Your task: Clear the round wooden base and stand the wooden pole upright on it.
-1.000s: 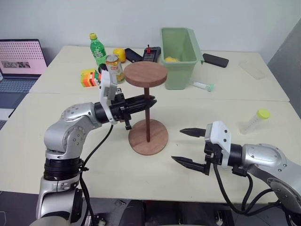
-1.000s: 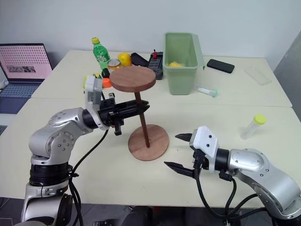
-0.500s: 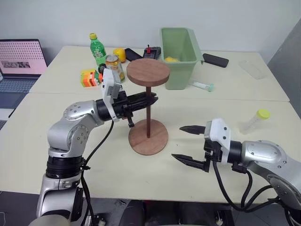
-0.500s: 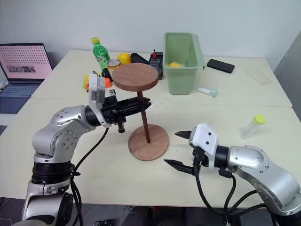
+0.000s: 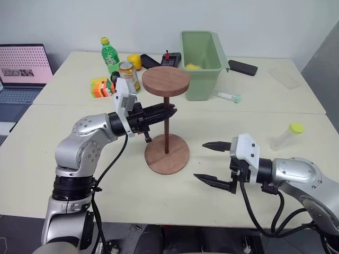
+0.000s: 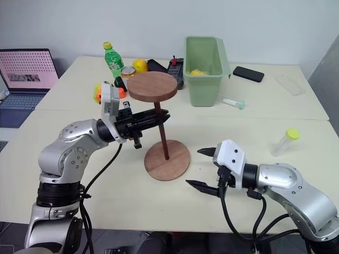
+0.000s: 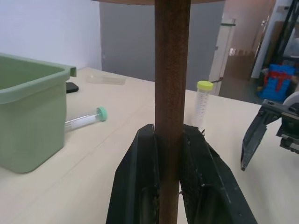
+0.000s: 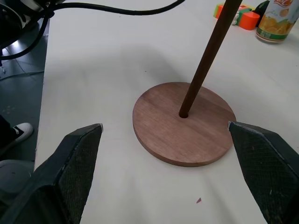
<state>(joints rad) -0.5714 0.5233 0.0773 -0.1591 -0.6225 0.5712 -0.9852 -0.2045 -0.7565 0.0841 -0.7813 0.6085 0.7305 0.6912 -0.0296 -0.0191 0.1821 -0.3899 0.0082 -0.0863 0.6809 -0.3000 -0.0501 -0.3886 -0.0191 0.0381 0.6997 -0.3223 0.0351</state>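
Note:
The round wooden base [image 5: 157, 159] lies flat on the near table, a little left of centre. The wooden pole [image 5: 166, 129] stands upright with its lower end in the base's centre hole [image 8: 183, 114] and its thick disc [image 5: 166, 81] on top. My left gripper [image 5: 168, 111] reaches in level from the left and is shut on the pole about halfway up; its black fingers [image 7: 140, 172] press the rod from both sides. Right of the base, near the front edge, my right gripper [image 5: 199, 160] stands open and holds nothing.
A green bin [image 5: 201, 53] stands behind the base. A yellow-capped tube [image 5: 286, 135] stands to the right and a green-capped tube [image 5: 228, 96] lies beside the bin. A green bottle [image 5: 110, 55], a can [image 5: 128, 76], coloured blocks [image 5: 100, 87], a phone [image 5: 242, 67] and a laptop [image 5: 21, 66] sit farther back.

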